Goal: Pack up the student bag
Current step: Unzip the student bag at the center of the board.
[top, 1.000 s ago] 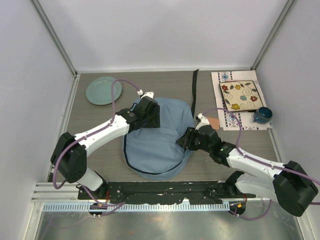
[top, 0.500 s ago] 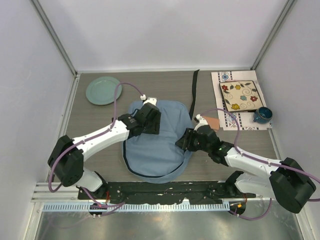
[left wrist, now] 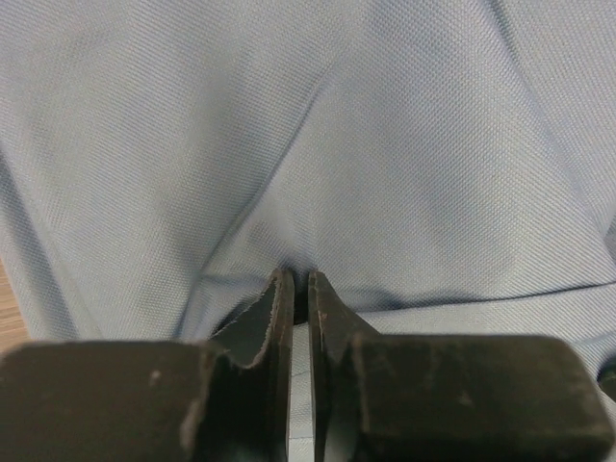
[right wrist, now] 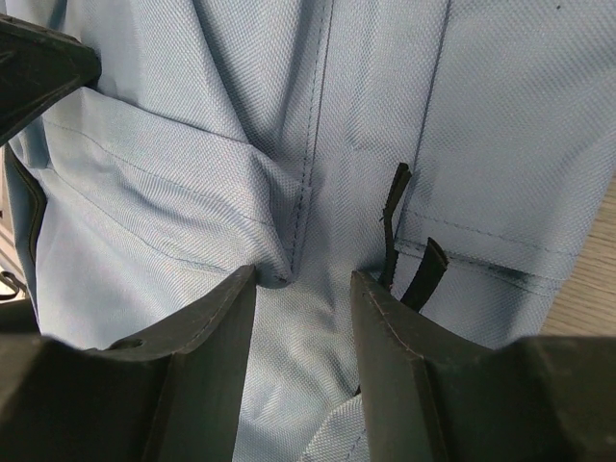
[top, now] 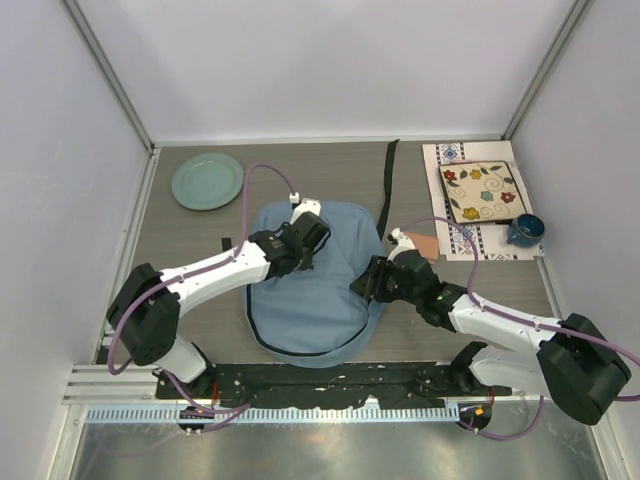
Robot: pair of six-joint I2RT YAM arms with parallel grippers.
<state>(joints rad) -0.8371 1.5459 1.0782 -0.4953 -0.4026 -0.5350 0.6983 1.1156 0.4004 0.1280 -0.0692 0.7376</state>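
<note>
The student bag [top: 320, 295] is a light blue-grey fabric backpack lying flat in the middle of the table. My left gripper [top: 305, 245] rests on its upper left part. In the left wrist view this gripper [left wrist: 300, 279] is shut, and creases in the bag fabric [left wrist: 318, 144] run out from its tips. My right gripper [top: 366, 284] is at the bag's right edge. Seen from the right wrist, its open jaws [right wrist: 303, 274] straddle a bunched fold of fabric [right wrist: 298, 356] by a seam, with two short black strap ends [right wrist: 409, 245] just beside the right finger.
A green plate [top: 207, 180] lies at the back left. A flowered square plate [top: 483, 191] sits on a patterned mat [top: 455, 240] at the back right, with a blue mug [top: 524, 230] beside it. A black strap [top: 388, 185] trails behind the bag. White walls enclose the table.
My left gripper has come down a little over the bag and closed on its fabric. The right arm has hardly moved.
</note>
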